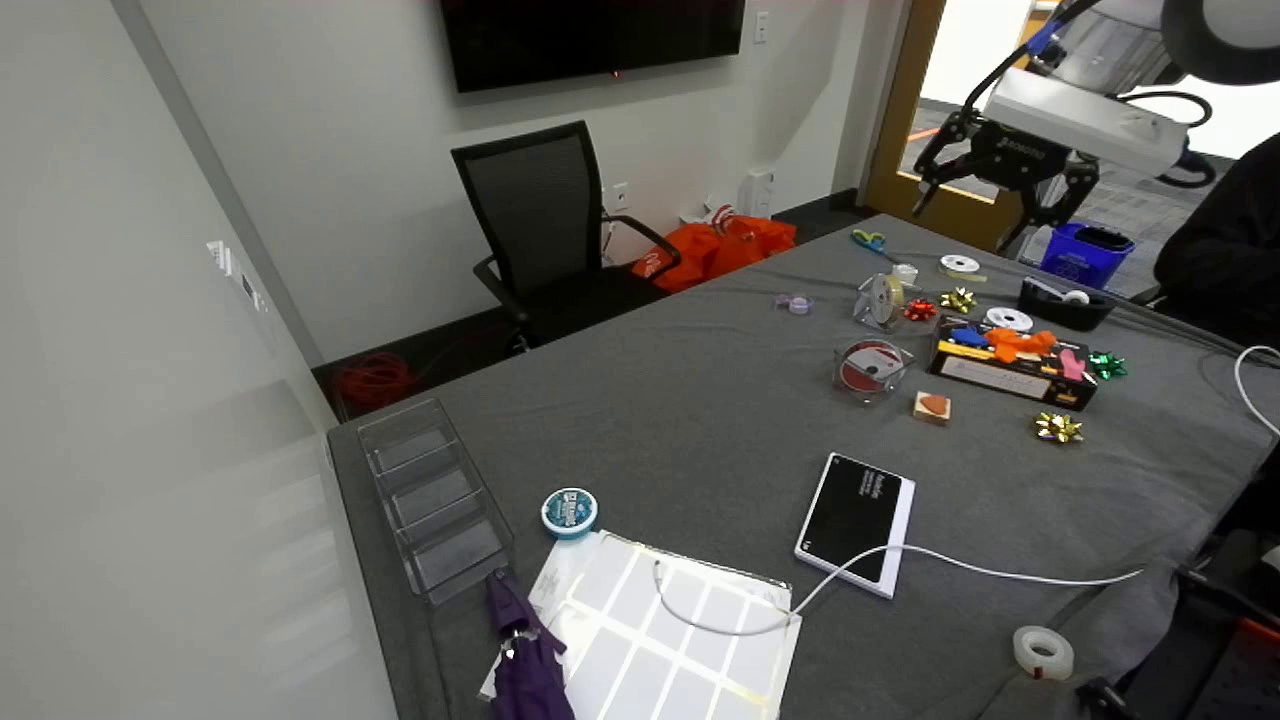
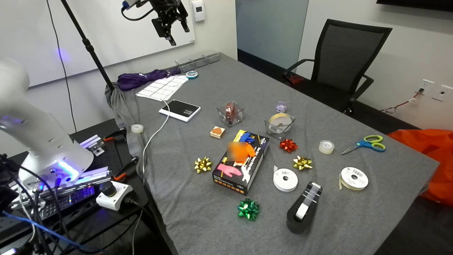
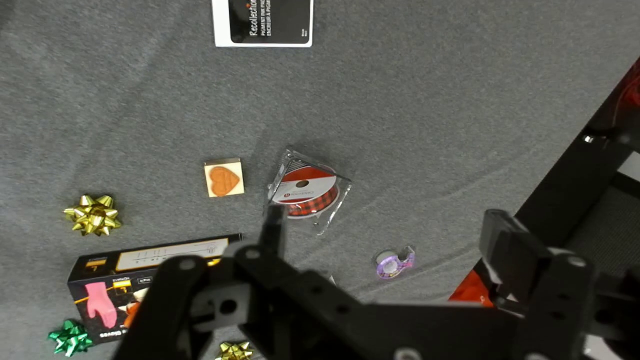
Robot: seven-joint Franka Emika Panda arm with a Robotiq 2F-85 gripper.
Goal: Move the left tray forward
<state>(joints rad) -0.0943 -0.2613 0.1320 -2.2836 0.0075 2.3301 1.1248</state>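
Because the left tray (image 2: 239, 114) stands on the table (image 2: 247, 85) with a red ribbon roll (image 2: 230, 112) on edge inside, presumably to stop it rolling, you would likely shift both together. Near it sits a wooden stamp (image 2: 217, 132); to its right in an exterior view, the right tray (image 2: 287, 130) cradles a gold ribbon roll (image 2: 279, 122). Your hand (image 3: 387, 224) hangs above, spread wide and empty, probably high for clearance.
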